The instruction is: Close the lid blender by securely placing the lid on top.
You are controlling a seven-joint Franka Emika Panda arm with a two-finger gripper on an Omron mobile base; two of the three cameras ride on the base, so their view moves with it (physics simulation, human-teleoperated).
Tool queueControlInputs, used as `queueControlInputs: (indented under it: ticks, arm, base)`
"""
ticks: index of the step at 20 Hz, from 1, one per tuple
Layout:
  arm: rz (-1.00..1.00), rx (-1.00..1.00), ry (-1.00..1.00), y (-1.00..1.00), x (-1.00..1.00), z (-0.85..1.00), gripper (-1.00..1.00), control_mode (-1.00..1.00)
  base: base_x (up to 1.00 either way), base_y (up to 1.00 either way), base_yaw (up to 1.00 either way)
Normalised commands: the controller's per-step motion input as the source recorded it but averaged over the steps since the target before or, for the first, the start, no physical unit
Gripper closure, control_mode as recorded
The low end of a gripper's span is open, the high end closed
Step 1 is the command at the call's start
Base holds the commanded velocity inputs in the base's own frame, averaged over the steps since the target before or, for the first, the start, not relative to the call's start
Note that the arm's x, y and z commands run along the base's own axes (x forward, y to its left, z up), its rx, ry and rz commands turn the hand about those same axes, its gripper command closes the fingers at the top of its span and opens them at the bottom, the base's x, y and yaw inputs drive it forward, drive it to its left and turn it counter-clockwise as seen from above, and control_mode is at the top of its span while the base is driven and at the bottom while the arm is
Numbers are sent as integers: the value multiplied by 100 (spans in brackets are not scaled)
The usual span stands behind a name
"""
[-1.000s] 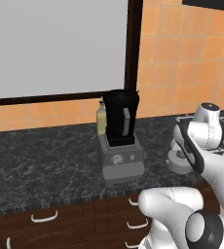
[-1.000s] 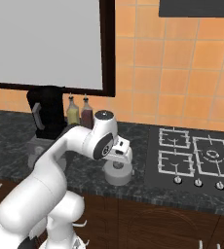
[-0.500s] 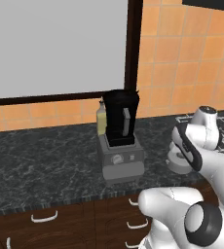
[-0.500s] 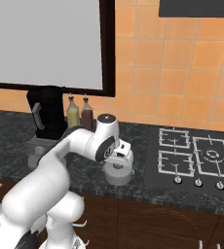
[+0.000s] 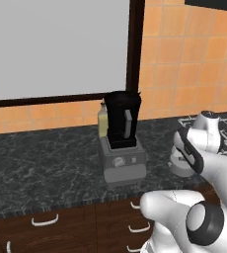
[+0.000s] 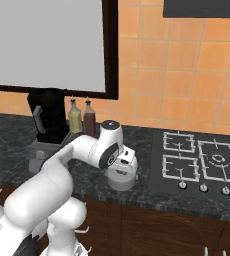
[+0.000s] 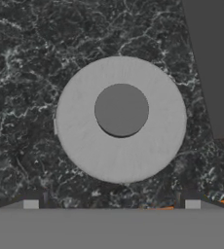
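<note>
Here, a black marbled counter (image 5: 46, 163) runs under orange wall tiles (image 5: 184, 54). The lid (image 7: 121, 119), a matte grey disc with raised knob, lies flat on it, right of the blender (image 5: 121, 141). My gripper (image 7: 111, 203) hovers above, jaws wide.

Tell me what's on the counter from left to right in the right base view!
blender → yellow bottle → dark red bottle → lid → stove burners
</note>
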Motion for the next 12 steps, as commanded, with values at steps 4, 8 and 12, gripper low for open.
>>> queueControlInputs:
  ticks: [4,8,12]
  arm:
    - [0,0,0,-4,11,-7,-100,-100]
    - [0,0,0,-6,22,-2,-100,-100]
    - [0,0,0,-10,22,0,-100,-100]
  base:
    - [0,0,0]
    - [0,0,0]
    - [0,0,0]
